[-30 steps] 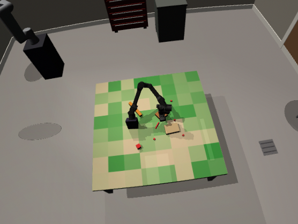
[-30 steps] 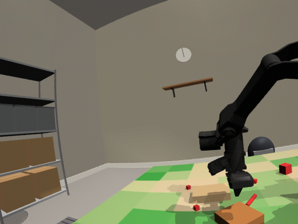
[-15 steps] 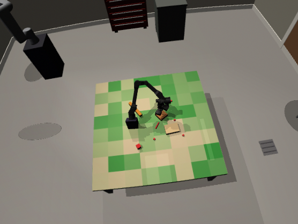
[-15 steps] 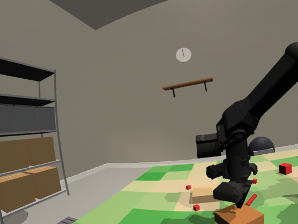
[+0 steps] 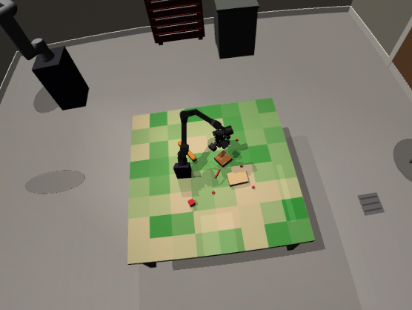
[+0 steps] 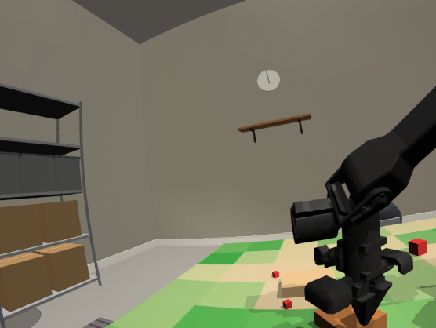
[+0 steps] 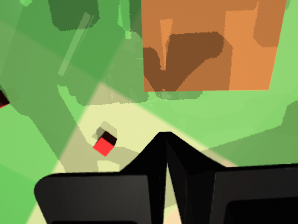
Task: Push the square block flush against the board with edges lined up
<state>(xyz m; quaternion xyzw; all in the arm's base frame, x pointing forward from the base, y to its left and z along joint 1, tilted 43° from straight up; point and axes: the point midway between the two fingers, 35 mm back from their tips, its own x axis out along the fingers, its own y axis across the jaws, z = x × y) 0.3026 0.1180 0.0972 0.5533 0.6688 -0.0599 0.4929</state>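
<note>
One square block [image 5: 223, 159] [image 6: 340, 318] [image 7: 250, 55] and one board [image 5: 238, 179] [image 6: 299, 283] lie apart.

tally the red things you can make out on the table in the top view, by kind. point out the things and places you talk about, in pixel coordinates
small red cubes [image 5: 236, 139] [image 5: 241, 166] [image 5: 253, 187] [image 5: 213, 192] [image 6: 275, 274] [image 6: 287, 304] [image 7: 104, 146]: 4
larger red cube [image 5: 191, 202] [image 6: 417, 247]: 1
red stick [image 5: 217, 173]: 1
total: 6

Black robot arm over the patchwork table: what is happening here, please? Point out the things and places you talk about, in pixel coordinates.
The arm [image 5: 184, 130] [image 6: 417, 127] has its closed, empty hand [image 5: 222, 147] [image 6: 365, 323] [image 7: 164, 137] near the orange-brown block [image 5: 222, 159] [image 6: 379, 316] [image 7: 252, 55], on the side away from the tan board [image 5: 238, 179] [image 6: 299, 283]. Block and board are apart, so the push-together job is unfinished. Whether the hand touches the block, I cannot tell.
</note>
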